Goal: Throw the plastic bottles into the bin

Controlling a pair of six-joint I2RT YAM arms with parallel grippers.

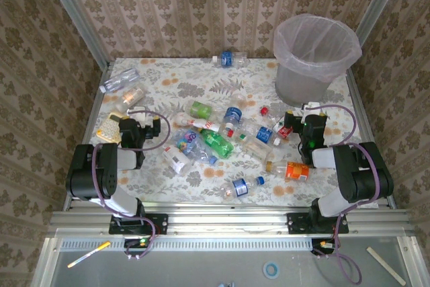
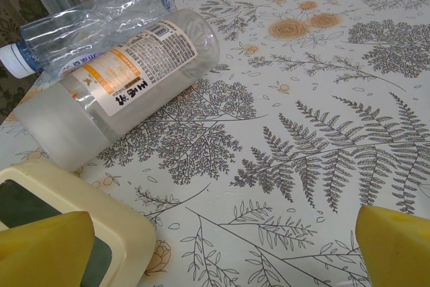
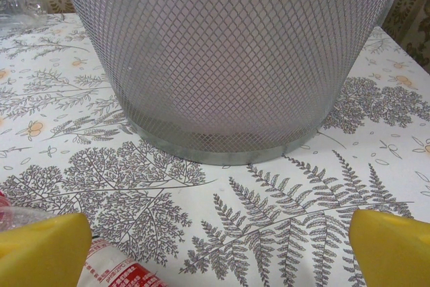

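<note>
The bin [image 1: 302,82] stands at 1 o'clock on the table [image 1: 161,72], with a thin bag in it. The plastic bottles [image 1: 216,142] lie on their sides all over the table, most of them in a heap in the middle. A bottle with a blue label [image 1: 227,58] lies alone at 12 o'clock by the far wall. An orange bottle [image 1: 295,171] lies at 4 o'clock. The left gripper [image 1: 138,124] is at 9 o'clock, its 2 fingers spread wide with nothing between them. Just past it, at its 11 o'clock, a clear bottle with an orange label [image 2: 127,78] and a squashed clear bottle [image 2: 94,21] lie touching. A yellow calculator [image 2: 101,216] lies by its left finger. The right gripper [image 1: 306,117] is at 3 o'clock, near the bin and pointing at it, also spread wide and holding nothing. A bottle with a red and white label [image 3: 121,270] lies by its left finger.
</note>
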